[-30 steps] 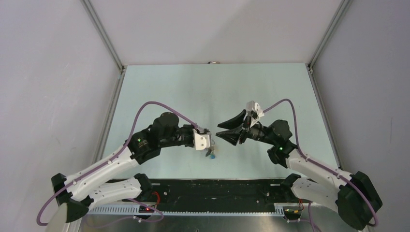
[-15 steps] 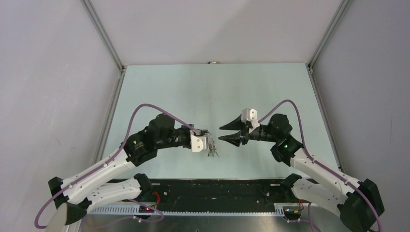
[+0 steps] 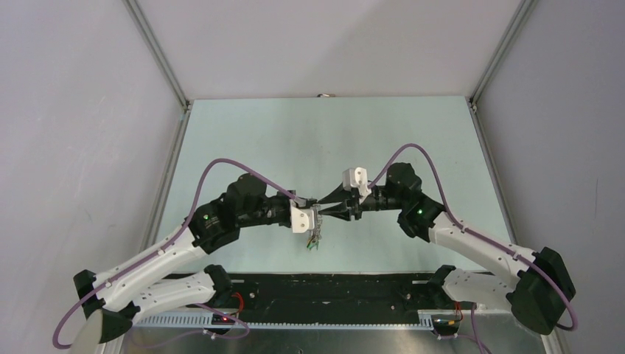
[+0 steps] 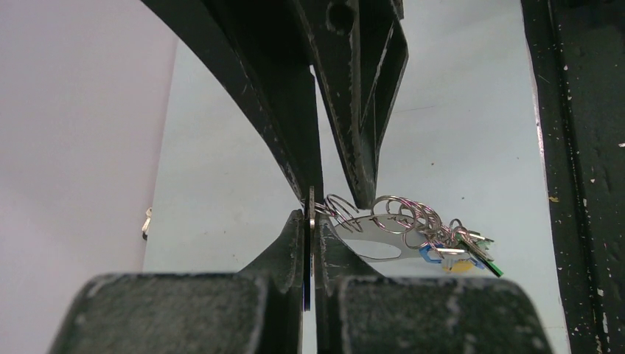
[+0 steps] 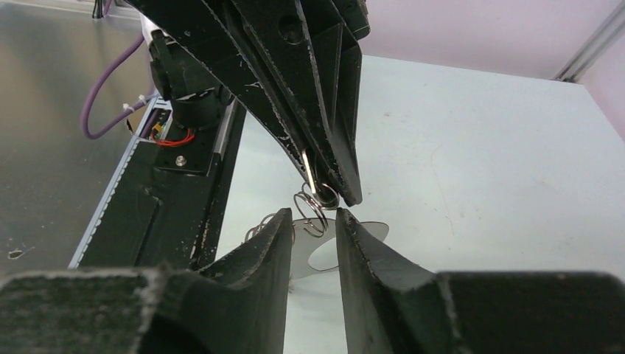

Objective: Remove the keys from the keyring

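Bright, even overhead light with soft shadows; nearest wrist-view foreground is blurred.

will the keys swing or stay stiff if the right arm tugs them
Probably swing: the keys dangle loose on small wire rings off the keyring, which hangs from a thin flat piece the left gripper holds. The thin rings look springy, so may slip from the jaws.

The keys are silver with blue, yellow and green heads; the keyring looks pale silvery grey, though glare blurs it; the left gripper and right gripper are black, scuffed pale; the table is mint green; the cables are purple
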{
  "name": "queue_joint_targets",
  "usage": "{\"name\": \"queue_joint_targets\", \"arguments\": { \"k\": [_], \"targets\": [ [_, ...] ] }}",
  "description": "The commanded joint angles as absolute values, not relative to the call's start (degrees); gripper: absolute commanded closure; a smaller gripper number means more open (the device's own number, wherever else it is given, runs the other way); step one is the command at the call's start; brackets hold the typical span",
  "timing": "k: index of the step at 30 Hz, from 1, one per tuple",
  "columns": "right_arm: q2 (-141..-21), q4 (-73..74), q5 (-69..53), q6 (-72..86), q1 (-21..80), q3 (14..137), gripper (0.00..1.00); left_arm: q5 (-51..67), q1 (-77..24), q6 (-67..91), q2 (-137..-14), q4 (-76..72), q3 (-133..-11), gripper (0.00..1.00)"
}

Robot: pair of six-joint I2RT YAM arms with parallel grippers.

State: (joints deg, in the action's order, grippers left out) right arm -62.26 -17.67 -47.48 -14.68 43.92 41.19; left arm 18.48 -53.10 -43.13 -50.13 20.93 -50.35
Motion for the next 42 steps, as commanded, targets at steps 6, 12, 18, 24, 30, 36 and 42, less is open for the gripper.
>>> {"name": "queue_joint_targets", "arguments": {
  "k": [6, 12, 18, 24, 30, 36, 42],
  "targets": [
    [-65.0, -16.5, -48.8, -15.7, 44.8, 44.9, 0.91, 19.8, -53.3, -44.5, -49.0, 18.5, -50.5, 1.0],
    [-63.2, -17.1, -50.2, -9.5, 42.0, 44.9, 1.0, 18.1, -53.3, -44.3, -49.1, 18.5, -50.4, 1.0],
    [-60.0, -28.2, -50.6, 4.8, 36.6, 42.7, 1.0, 18.0, -53.3, -44.1, -49.7, 18.5, -50.3, 1.0],
    [-56.7, -52.4, -44.4, 18.8, 35.1, 33.1, 1.0, 18.3, -53.4, -43.7, -50.8, 18.5, -50.3, 1.0],
    [-54.7, -47.4, -43.8, 15.8, 34.7, 32.5, 1.0, 14.9, -53.6, -40.4, -52.1, 18.5, -51.4, 1.0],
    [-44.9, -29.3, -33.6, 6.7, 32.4, 32.5, 1.0, 0.7, -50.6, -25.5, -59.6, 18.5, -56.5, 1.0],
    [-38.9, -20.8, -30.6, 2.6, 30.5, 32.5, 1.0, -18.1, -39.1, -4.4, -67.5, 19.1, -62.1, 0.96]
  ]
}}
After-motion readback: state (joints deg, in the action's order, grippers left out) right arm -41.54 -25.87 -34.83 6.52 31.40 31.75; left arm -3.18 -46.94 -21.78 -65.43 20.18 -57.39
